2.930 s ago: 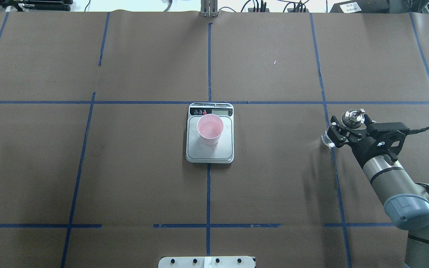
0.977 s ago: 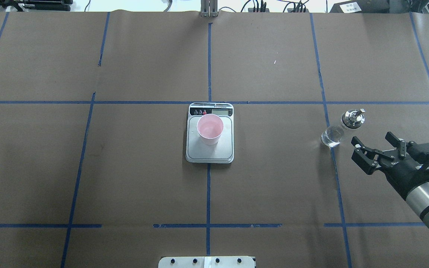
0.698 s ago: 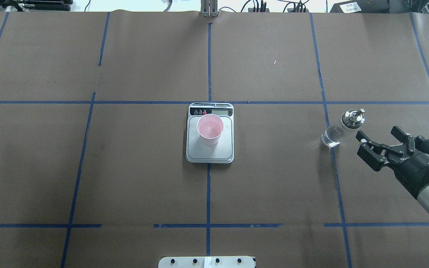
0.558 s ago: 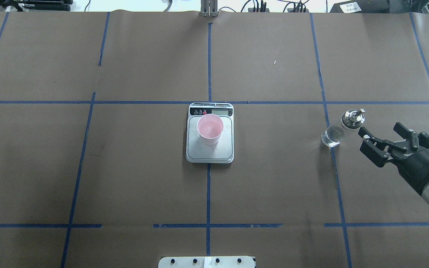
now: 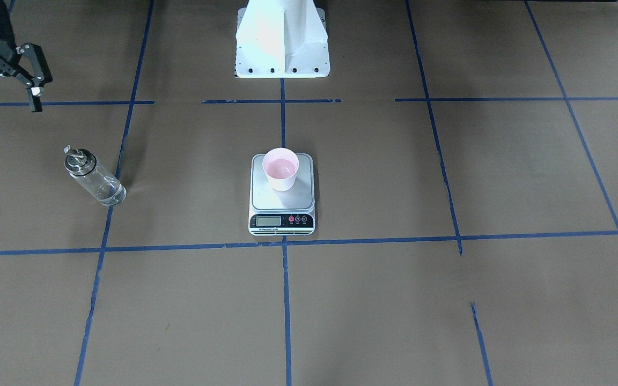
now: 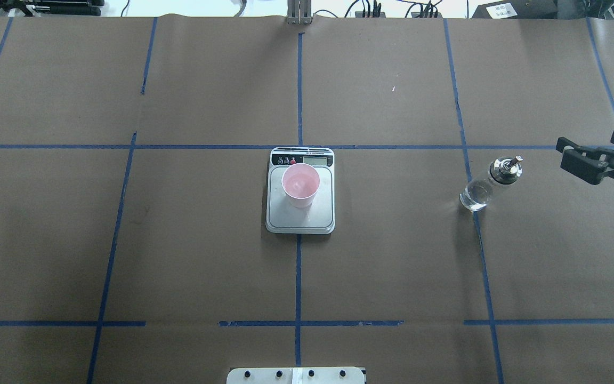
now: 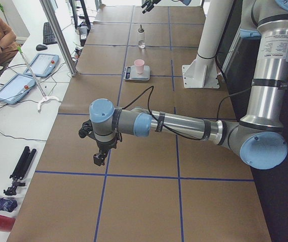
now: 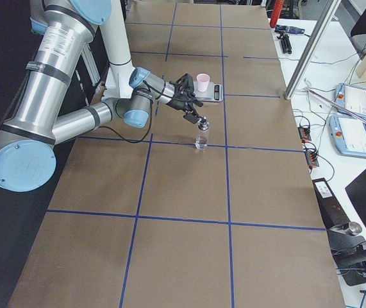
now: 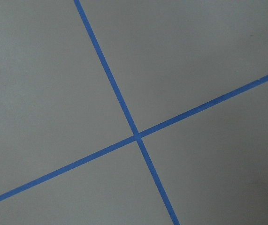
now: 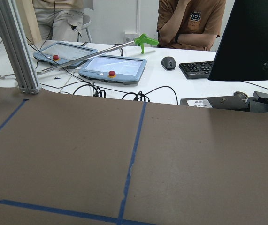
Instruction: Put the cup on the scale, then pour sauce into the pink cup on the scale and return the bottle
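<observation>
**Glass bottle stands free beside a spread right pincer**

Front-facing view: the bottle (image 5: pixel 94 177) stands upright on the brown paper, its base on a blue tape line (image 5: pixel 106 225) and well apart from the scale (image 5: pixel 266 199). The cup (image 5: pixel 280 169) sits on the scale's steel platform. The right gripper (image 5: pixel 3 106) hangs near the bottle but clear of it, fingers spread and holding nothing.

Overhead view: the bottle (image 6: pixel 485 184) is out on the robot's right. The right gripper (image 6: pixel 588 144) is at the frame's edge, jaws apart. Whether any sauce lies in the cup (image 6: pixel 300 184) is hard to tell from here.

Exterior left view: the left gripper (image 7: pixel 99 156) hangs high over bare paper, far from the scale (image 7: pixel 136 74). I cannot tell whether it is spread or pressed together.

Exterior right view: the near arm's pincer is just beside the bottle's cap (image 8: pixel 202 120), not on it.

Left wrist view: only paper and crossed tape.

Right wrist view: paper, then a desk with tablets and a keyboard, with people seated behind it. No task thing shows.

Handling, as I judge it: the bottle is stiff, smooth glass, so slippery and breakable, and its liquid will shift when it is tipped. The straight body below the metal cap is the place to grip, never the thin spout. The cup looks light and easy to knock over
</observation>
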Controlling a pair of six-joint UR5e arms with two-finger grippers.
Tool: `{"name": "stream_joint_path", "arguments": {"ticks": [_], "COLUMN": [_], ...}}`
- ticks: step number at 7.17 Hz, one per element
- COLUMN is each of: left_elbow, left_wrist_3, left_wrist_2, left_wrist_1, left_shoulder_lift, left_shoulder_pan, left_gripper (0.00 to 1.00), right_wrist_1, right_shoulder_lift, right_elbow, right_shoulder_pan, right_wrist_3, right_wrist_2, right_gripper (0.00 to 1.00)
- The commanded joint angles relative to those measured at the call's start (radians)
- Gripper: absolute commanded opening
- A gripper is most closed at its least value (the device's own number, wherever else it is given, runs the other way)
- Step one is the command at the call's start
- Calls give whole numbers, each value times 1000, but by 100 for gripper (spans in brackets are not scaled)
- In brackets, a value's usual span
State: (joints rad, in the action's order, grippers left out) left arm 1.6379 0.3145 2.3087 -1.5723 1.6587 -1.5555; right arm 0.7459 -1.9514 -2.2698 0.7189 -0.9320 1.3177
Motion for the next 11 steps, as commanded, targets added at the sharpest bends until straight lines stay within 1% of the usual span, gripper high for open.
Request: {"name": "stream_joint_path", "arguments": {"ticks": [1, 2, 4, 5, 6, 7, 9, 10, 11], "left_elbow": [2, 2, 0, 0, 2, 0, -16, -27, -26], "left_wrist_3": [0, 0, 0, 2, 3, 6, 6, 8, 9], "left_wrist_2": [0, 0, 0, -2, -2, -2, -2, -2, -2], "left_wrist_1": [0, 0, 0, 0, 0, -2, -2, -2, -2], "left_shoulder_lift": [1, 1, 3, 3, 3, 3, 1, 0, -2], "left_shoulder_pan": [2, 0, 0, -11, -23, -25, -25, -26, -31], "left_gripper": [100, 100, 100, 100, 100, 100, 100, 100, 100], "right_wrist_1": [23, 35, 43, 82, 130, 97, 144, 305, 642], "right_shoulder_lift": [64, 107, 115, 112, 86, 12, -18, 3, 70], "right_elbow": [102, 190, 329, 396, 406, 395, 421, 376, 306], "right_shoulder_pan": [295, 450, 645, 739, 790, 806, 807, 747, 728], "right_wrist_3": [141, 242, 382, 529, 680, 696, 671, 673, 673], "right_wrist_2": [357, 579, 871, 1008, 1049, 1039, 1032, 1044, 1043], "right_gripper": [100, 100, 100, 100, 100, 100, 100, 100, 100]}}
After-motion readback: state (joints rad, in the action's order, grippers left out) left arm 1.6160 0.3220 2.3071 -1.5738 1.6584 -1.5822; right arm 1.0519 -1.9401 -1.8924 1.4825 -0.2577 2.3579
